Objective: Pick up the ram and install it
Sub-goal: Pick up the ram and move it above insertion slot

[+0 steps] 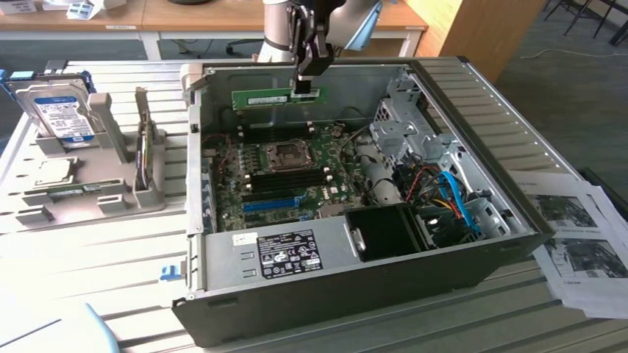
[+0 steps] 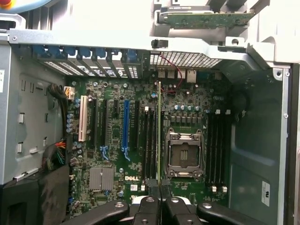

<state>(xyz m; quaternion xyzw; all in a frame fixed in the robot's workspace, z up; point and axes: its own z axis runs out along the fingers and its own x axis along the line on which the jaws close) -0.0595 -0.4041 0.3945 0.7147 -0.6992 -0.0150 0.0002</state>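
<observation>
- Ram [image 1: 263, 97]: green stick, held level, well above the CPU socket [image 1: 287, 153] and clear of the board.
- Gripper [image 1: 306, 93]: jaws pinching the ram near one end.
- Risk: gripped off-centre, the stick may tilt and meet the memory slots [image 2: 149, 140] beside the CPU socket skewed, straining contacts.
- Views: the wrist view shows the ram edge-on, lined along those slots; the exterior view shows its height.

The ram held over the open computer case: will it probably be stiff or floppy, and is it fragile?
Probably stiff: the ram juts out straight and level from the hand, which grips it near one end. Likely light, since it shows no sag. Probably fragile: it is a bare circuit board and looks very thin edge-on in the wrist view.
</observation>
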